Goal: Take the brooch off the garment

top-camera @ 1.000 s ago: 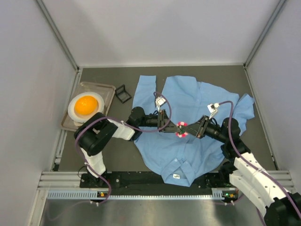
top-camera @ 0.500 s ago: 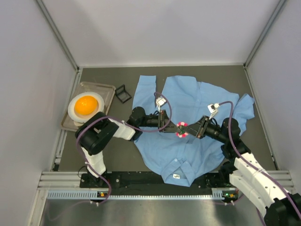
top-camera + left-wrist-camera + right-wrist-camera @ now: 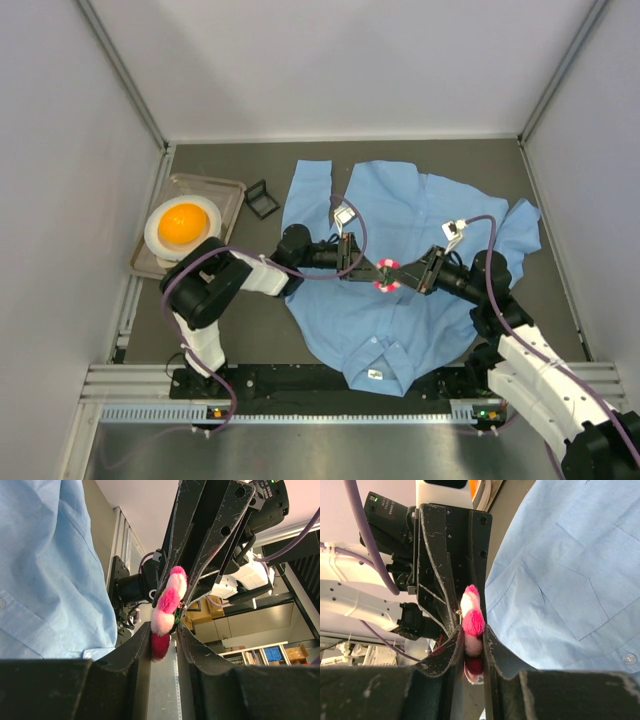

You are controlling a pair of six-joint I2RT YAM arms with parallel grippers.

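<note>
The garment [image 3: 420, 210] is a light blue shirt spread flat on the dark table, also seen in the left wrist view [image 3: 45, 570] and the right wrist view [image 3: 570, 570]. The brooch [image 3: 386, 274], a fluffy pink and pale pink flower, is lifted above the shirt's middle between both grippers. My right gripper [image 3: 398, 276] comes from the right and is shut on the brooch [image 3: 472, 615], its petals squeezed between the fingertips [image 3: 471, 630]. My left gripper [image 3: 372, 270] comes from the left, its jaws closed round the brooch's [image 3: 167, 602] lower edge [image 3: 164, 630].
A metal tray [image 3: 232, 190] at the left holds a white bowl with an orange ball [image 3: 183, 225]. A small black frame-like object [image 3: 262, 198] lies beside the tray, near the shirt's sleeve. White walls enclose the table on three sides.
The left gripper's jaws have narrowed onto the brooch. Both arms and the shirt have stayed almost where they were.
</note>
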